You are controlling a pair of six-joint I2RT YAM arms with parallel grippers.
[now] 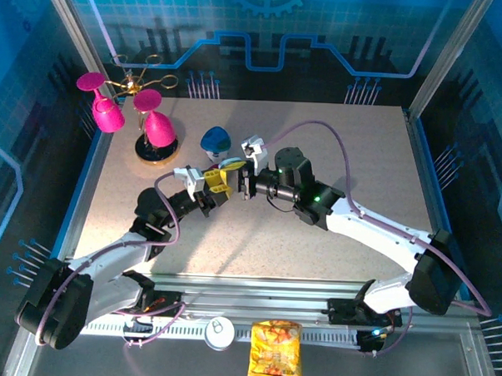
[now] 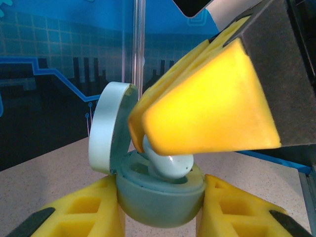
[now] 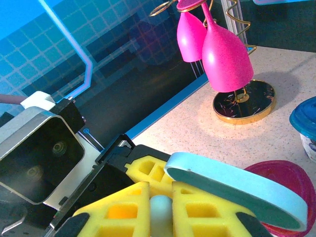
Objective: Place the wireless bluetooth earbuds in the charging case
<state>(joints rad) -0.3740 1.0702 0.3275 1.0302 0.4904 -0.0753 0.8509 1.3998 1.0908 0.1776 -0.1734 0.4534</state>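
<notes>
Left fingers (image 2: 84, 212) clamp charging case (image 2: 158, 202) | right fingers (image 2: 212, 108) pinch blue-grey earbud (image 2: 170, 165), tip in socket | not yet seated, release pending

The case (image 2: 160, 197), pale blue-grey and pebble-shaped, sits upright in the left jaws. It is open, its lid (image 2: 111, 128) standing at nine o'clock. A glossy pale blue-grey bud (image 2: 170, 165), pinched by the right jaws, slants in from eleven o'clock, seemingly only partly seated in the case.
</notes>
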